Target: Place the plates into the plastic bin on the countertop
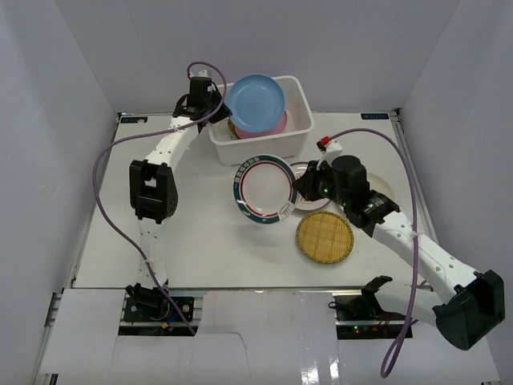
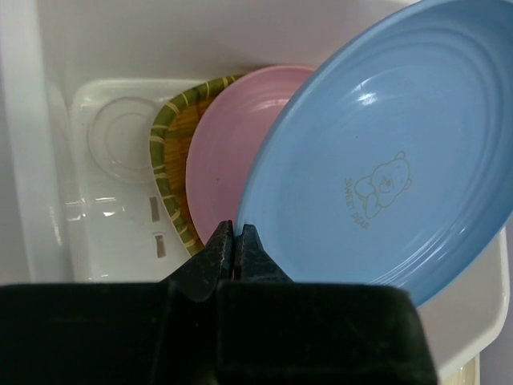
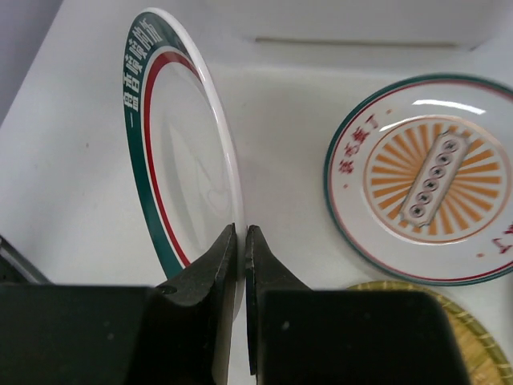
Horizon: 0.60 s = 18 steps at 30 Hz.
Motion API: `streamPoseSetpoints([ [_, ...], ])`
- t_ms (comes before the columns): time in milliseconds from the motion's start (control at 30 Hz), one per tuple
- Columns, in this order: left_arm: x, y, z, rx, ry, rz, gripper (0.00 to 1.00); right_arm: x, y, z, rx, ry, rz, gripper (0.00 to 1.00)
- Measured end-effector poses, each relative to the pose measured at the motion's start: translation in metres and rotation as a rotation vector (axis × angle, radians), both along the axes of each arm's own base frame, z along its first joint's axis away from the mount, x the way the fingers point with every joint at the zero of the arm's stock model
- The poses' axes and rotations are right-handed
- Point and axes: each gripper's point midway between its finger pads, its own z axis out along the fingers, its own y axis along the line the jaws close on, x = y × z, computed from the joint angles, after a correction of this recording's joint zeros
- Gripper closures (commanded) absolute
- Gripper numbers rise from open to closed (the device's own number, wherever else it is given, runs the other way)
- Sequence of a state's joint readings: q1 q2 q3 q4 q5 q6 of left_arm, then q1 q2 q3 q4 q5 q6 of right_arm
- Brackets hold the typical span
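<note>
My left gripper (image 1: 215, 104) is shut on the rim of the light blue plate (image 1: 255, 103) and holds it tilted over the white plastic bin (image 1: 298, 138). In the left wrist view my left gripper (image 2: 235, 233) pinches the blue plate (image 2: 385, 160) in front of a pink plate (image 2: 232, 152) and a yellow woven plate (image 2: 172, 152), both leaning inside the bin (image 2: 104, 233). My right gripper (image 1: 300, 188) is shut on the white plate with the green-red rim (image 1: 263, 188) and holds it on edge above the countertop (image 1: 200, 233). This also shows in the right wrist view, with gripper (image 3: 242, 233) and plate (image 3: 172, 160).
The white sunburst plate (image 3: 425, 176) lies flat on the countertop right of the held plate. A second yellow woven plate (image 1: 325, 238) lies in front of it. A cream plate (image 1: 386, 189) shows partly behind the right arm. Grey walls enclose the counter.
</note>
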<state>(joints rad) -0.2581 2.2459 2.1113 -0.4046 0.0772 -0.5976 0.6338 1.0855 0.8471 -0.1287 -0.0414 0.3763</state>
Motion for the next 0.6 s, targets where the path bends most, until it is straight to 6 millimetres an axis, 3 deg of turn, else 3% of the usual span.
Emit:
streamPoseSetpoints([
  [67,-0.002,-0.004,-0.006,-0.001,0.014,-0.020,0.81,0.015,-0.014,0.019,0.012,-0.033,-0.048,0.92],
  [100,-0.003,-0.006,-0.010,-0.002,0.023,-0.032,0.66,0.023,-0.021,0.029,0.021,-0.048,-0.077,0.92],
  [200,-0.006,-0.014,-0.008,-0.022,0.024,-0.070,0.48,0.048,-0.045,0.052,0.051,-0.081,-0.162,0.92],
  [233,-0.006,-0.016,-0.006,-0.031,0.021,-0.078,0.38,0.056,-0.051,0.056,0.061,-0.083,-0.187,0.92],
  [367,-0.006,-0.021,0.010,-0.059,-0.007,-0.088,0.22,0.091,-0.069,0.055,0.087,-0.063,-0.268,0.92],
  [500,-0.015,-0.020,0.055,-0.088,-0.084,-0.095,0.20,0.130,-0.067,0.052,0.103,-0.035,-0.296,0.92],
  [600,-0.048,-0.011,0.110,-0.105,-0.175,-0.099,0.20,0.163,-0.058,0.058,0.129,-0.036,-0.292,0.92],
])
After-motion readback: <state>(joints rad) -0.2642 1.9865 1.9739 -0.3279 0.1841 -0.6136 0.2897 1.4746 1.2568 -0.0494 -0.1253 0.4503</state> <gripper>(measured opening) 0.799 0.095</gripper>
